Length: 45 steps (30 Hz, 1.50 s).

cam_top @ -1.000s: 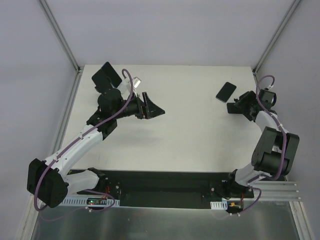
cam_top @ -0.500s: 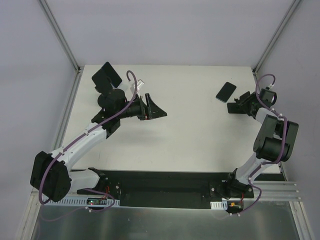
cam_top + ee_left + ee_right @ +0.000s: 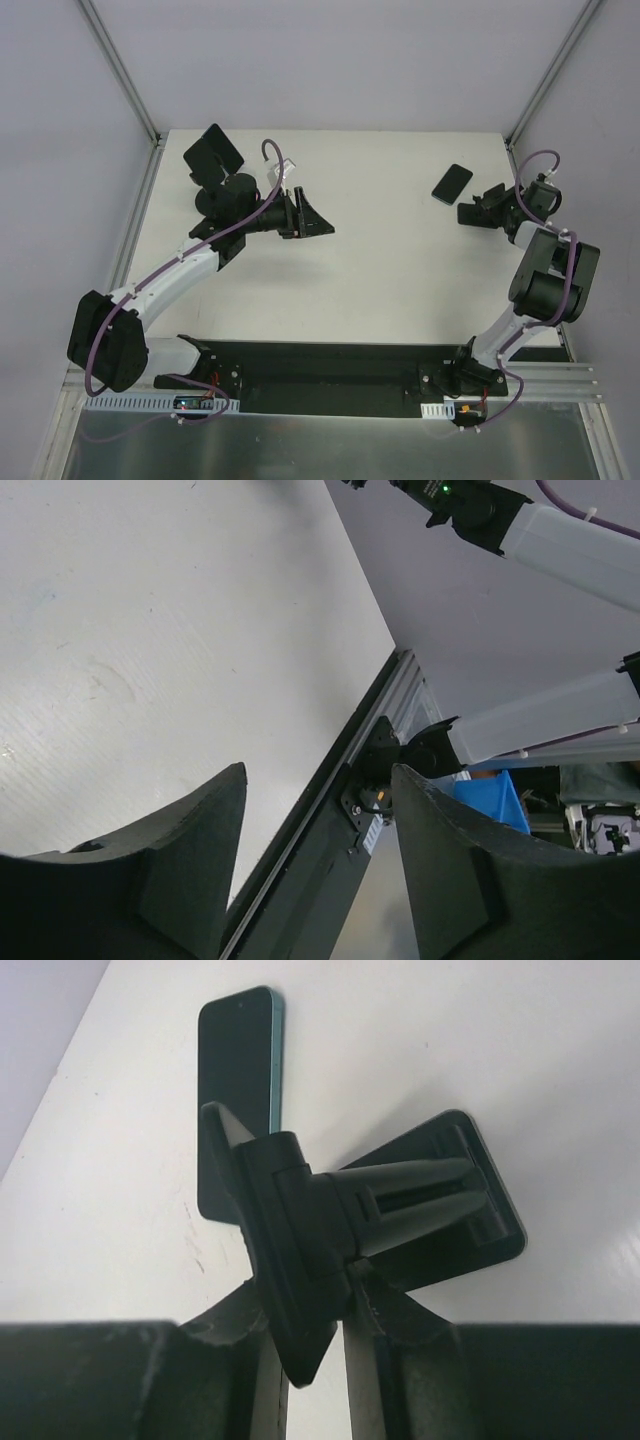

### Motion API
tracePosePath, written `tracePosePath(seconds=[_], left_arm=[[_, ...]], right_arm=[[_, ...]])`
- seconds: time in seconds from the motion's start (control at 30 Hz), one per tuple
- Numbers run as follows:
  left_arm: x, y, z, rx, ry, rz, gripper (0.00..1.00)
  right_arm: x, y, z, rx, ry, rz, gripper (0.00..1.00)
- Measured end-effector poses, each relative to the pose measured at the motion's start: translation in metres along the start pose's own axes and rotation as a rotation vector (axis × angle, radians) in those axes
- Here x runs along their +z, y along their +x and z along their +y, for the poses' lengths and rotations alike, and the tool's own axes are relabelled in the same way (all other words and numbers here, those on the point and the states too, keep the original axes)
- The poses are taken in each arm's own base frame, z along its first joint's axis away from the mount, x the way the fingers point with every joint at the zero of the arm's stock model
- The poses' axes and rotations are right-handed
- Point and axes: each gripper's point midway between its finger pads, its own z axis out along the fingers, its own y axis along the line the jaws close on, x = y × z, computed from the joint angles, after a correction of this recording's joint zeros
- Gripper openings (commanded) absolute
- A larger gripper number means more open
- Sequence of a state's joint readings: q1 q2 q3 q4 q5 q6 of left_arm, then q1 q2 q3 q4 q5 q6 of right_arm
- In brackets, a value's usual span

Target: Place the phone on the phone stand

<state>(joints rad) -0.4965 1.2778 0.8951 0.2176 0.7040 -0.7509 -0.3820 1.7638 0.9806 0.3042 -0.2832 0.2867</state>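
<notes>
Right gripper (image 3: 316,1312) pinches the phone stand (image 3: 300,1225) (phone (image 3: 238,1060) lies flat just beyond); left gripper (image 3: 318,815) spread, holding nothing.

You've got a white table (image 3: 380,270) w/ faint scuffs, boxed in by pale lilac walls (image 3: 330,60). One alu post (image 3: 120,68) rises at approx 11 o'clock, another (image 3: 556,68) at 1. A black angular object (image 3: 213,152) sits at 10 o'clock by the far-left corner; can't tell what it is. A black strip (image 3: 330,365) runs along 6 o'clock. In the left wrist view, a blue bin (image 3: 495,800) sits past the table edge at 4 o'clock.
</notes>
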Motion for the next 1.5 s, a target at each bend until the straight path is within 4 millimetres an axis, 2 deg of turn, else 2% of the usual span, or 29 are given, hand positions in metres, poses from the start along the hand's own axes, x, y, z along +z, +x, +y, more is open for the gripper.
tracePosePath(seconds=[0.03,0.13,0.23,0.3,0.4,0.47,0.57,0.67,0.77,0.83,0.93,0.97,1.03,1.07,1.17,1.33,1.43,1.5], left_arm=[[0.000,0.000,0.000,0.000,-0.001,0.001,0.67],[-0.001,0.000,0.000,0.005,0.000,0.000,0.70],[-0.003,0.000,-0.001,0.004,-0.003,-0.003,0.72],[-0.005,-0.002,-0.003,0.008,-0.002,-0.010,0.75],[-0.009,-0.007,-0.002,0.014,-0.003,-0.024,0.78],[-0.011,-0.010,0.000,0.013,-0.008,-0.034,0.78],[-0.017,-0.020,0.008,0.002,-0.024,-0.060,0.78],[-0.027,-0.034,0.019,-0.019,-0.047,-0.100,0.78],[-0.039,-0.051,0.031,-0.042,-0.076,-0.154,0.78],[-0.045,-0.059,0.037,-0.056,-0.090,-0.182,0.78],[-0.048,-0.064,0.040,-0.057,-0.095,-0.198,0.78],[-0.049,-0.065,0.040,-0.056,-0.095,-0.200,0.78],[-0.049,-0.066,0.040,-0.052,-0.094,-0.203,0.78],[-0.049,-0.066,0.040,-0.051,-0.095,-0.203,0.78],[-0.049,-0.065,0.041,-0.052,-0.096,-0.201,0.77],[-0.045,-0.064,0.040,-0.083,-0.073,-0.186,0.76],[-0.043,-0.064,0.039,-0.104,-0.052,-0.189,0.75],[-0.040,-0.061,0.040,-0.129,-0.037,-0.183,0.74]], right_arm=[[-0.003,0.002,0.000,0.004,-0.005,-0.001,0.01],[-0.021,0.018,0.001,0.016,-0.025,0.000,0.01],[-0.049,0.046,0.008,0.006,-0.045,0.029,0.01],[-0.065,0.067,0.021,-0.029,-0.074,0.065,0.01],[-0.083,0.095,0.052,-0.132,-0.161,0.118,0.01],[-0.095,0.119,0.081,-0.237,-0.259,0.171,0.01],[-0.118,0.170,0.127,-0.421,-0.466,0.300,0.01],[-0.146,0.231,0.163,-0.612,-0.660,0.494,0.01],[-0.165,0.277,0.192,-0.761,-0.807,0.668,0.03],[-0.172,0.299,0.202,-0.822,-0.881,0.756,0.05],[-0.177,0.321,0.194,-0.875,-0.907,0.863,0.16],[-0.178,0.326,0.189,-0.887,-0.900,0.897,0.30],[-0.182,0.335,0.181,-0.901,-0.897,0.950,0.42],[-0.183,0.336,0.179,-0.916,-0.888,0.956,0.52],[-0.182,0.338,0.173,-0.946,-0.856,0.962,0.65],[-0.174,0.328,0.160,-0.993,-0.725,0.889,0.75],[-0.179,0.310,0.159,-1.005,-0.662,0.811,0.78],[-0.184,0.294,0.167,-0.977,-0.625,0.737,0.79]])
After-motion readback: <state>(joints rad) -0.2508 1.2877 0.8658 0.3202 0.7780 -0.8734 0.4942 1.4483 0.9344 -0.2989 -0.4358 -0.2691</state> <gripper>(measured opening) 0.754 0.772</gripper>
